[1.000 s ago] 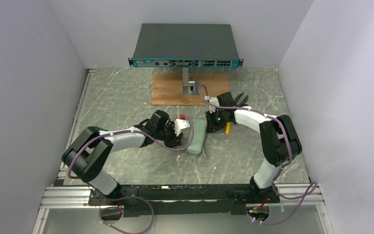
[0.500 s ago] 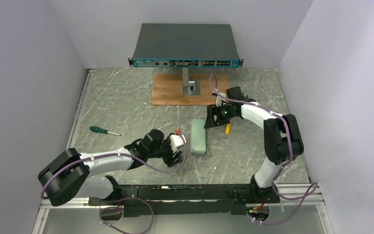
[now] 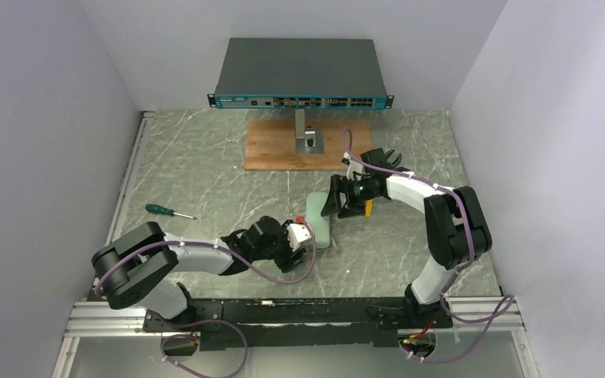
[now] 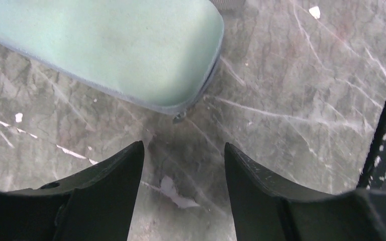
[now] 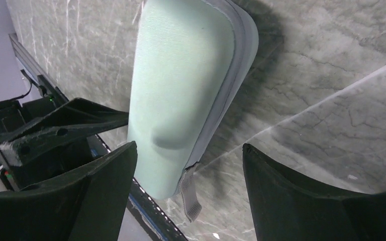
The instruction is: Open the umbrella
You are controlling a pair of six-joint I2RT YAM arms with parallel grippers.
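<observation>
The umbrella itself is hidden. A pale grey-green oval case (image 3: pixel 317 222) lies closed on the marble table, and it also fills the top of the left wrist view (image 4: pixel 105 45) and the right wrist view (image 5: pixel 181 85). My left gripper (image 3: pixel 306 246) (image 4: pixel 184 145) is open just short of the case's near end, with only bare table between its fingers. My right gripper (image 3: pixel 335 206) (image 5: pixel 189 145) is open over the far end, looking along the case. A grey zipper tab (image 5: pixel 191 198) hangs at the case's seam.
A network switch (image 3: pixel 300 75) stands at the back, with a wooden board (image 3: pixel 276 146) and a metal stand (image 3: pixel 303 134) in front of it. A green-handled screwdriver (image 3: pixel 165 211) lies at the left. A small yellow object (image 3: pixel 368 207) lies under the right wrist. Walls close both sides.
Both grippers have opened. The left arm pulled back toward the near edge, then came in at the case's near end. The right gripper shifted slightly in over the case.
</observation>
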